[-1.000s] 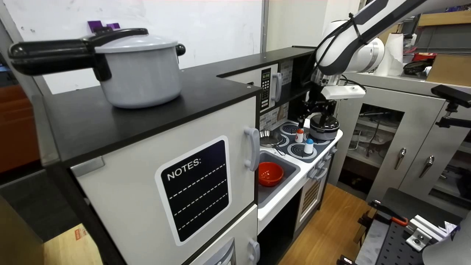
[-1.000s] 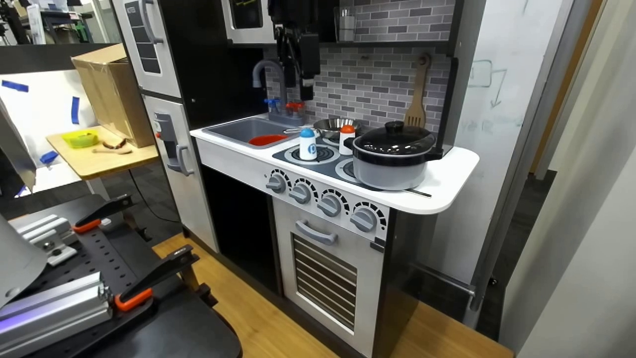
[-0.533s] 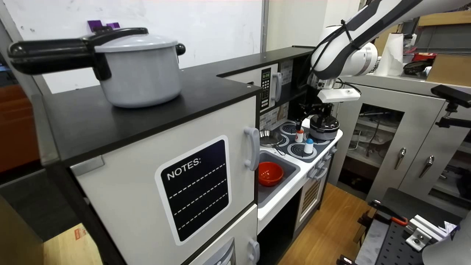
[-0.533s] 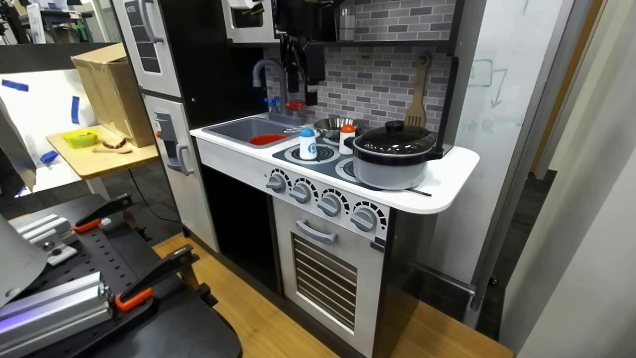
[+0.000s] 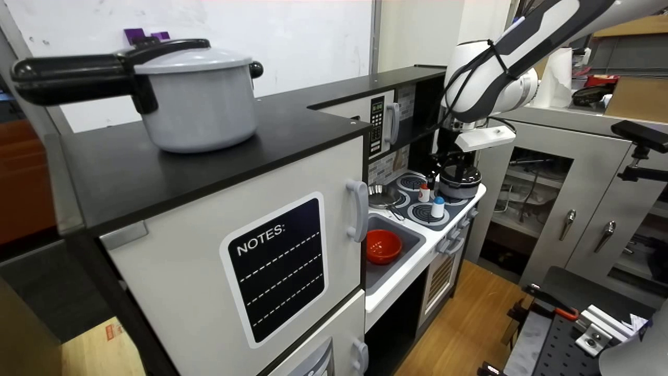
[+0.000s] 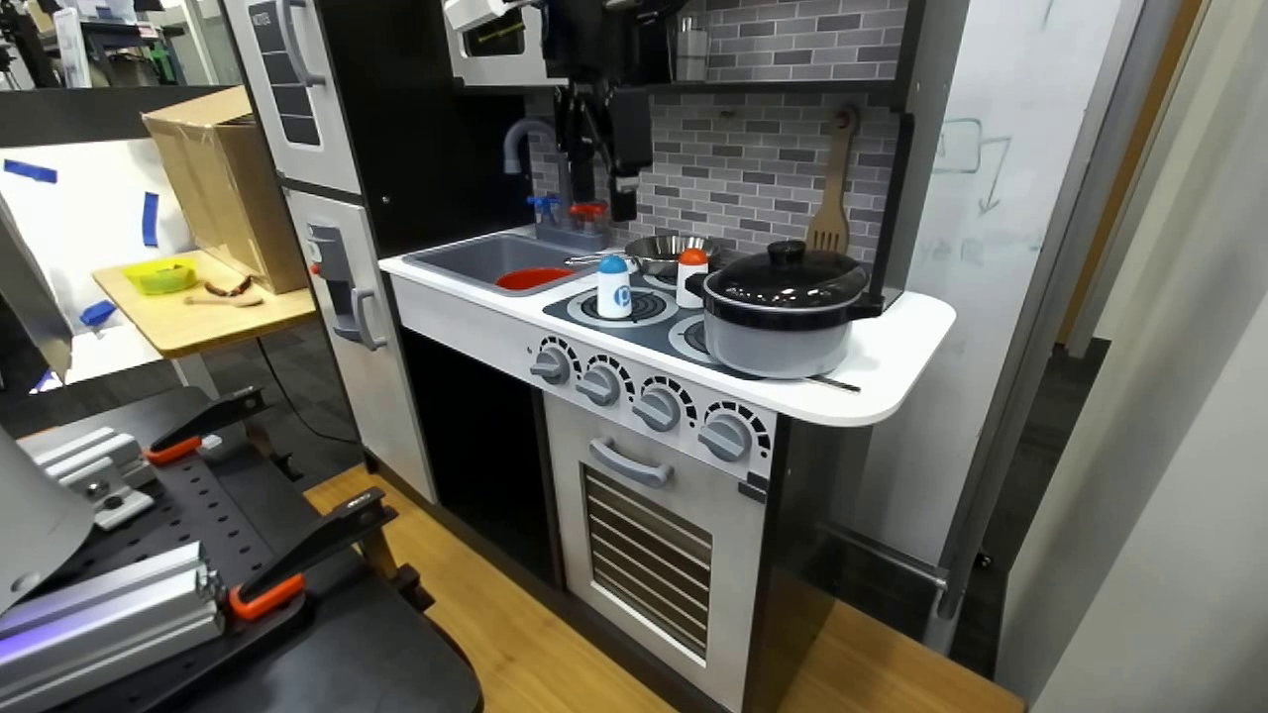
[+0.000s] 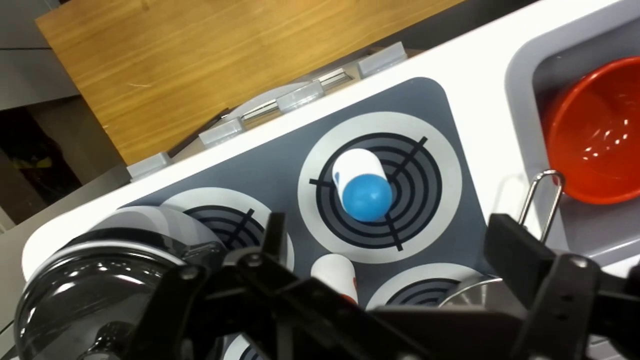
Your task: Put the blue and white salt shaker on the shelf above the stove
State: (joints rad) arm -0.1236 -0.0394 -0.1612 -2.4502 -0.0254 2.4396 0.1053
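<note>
The blue-and-white salt shaker [image 7: 364, 180] stood upright on the stove [image 7: 280, 170], blue cap up, on the front burner [image 7: 422, 200] nr the sink [image 7: 520, 85]. Above the stove hung the gripper [image 7: 390, 235], pointing down, jaws spread wide, w/ clear air btwn it and the shaker. Just behind the shaker, toward the back, was an orange-capped shaker [image 6: 690, 291], also upright, v. close to the lidded grey pot [image 6: 783, 342] (that black lid was shiny enough to throw the lights back at me). A steel pan [image 5: 382, 197] sat by the back burner [image 7: 420, 290] on the sink side, its wire handle reaching toward the sink; a red bowl [image 7: 600, 130] sat in the sink itself. Behind all this a wooden spatula [image 6: 830, 220] hung against the brick-pattern wall [image 6: 738, 168]. Higher up ran the shelf [image 5: 402, 77], a narrow black board above the toy microwave [image 5: 377, 125]; from my spot the white arm [image 5: 482, 68] showed next to its far end. Furthest out, a long-handled pot [image 5: 201, 109], lid on, stood on the broad black counter [image 5: 300, 125], w/ a whiteboard [image 5: 313, 47] behind.
</note>
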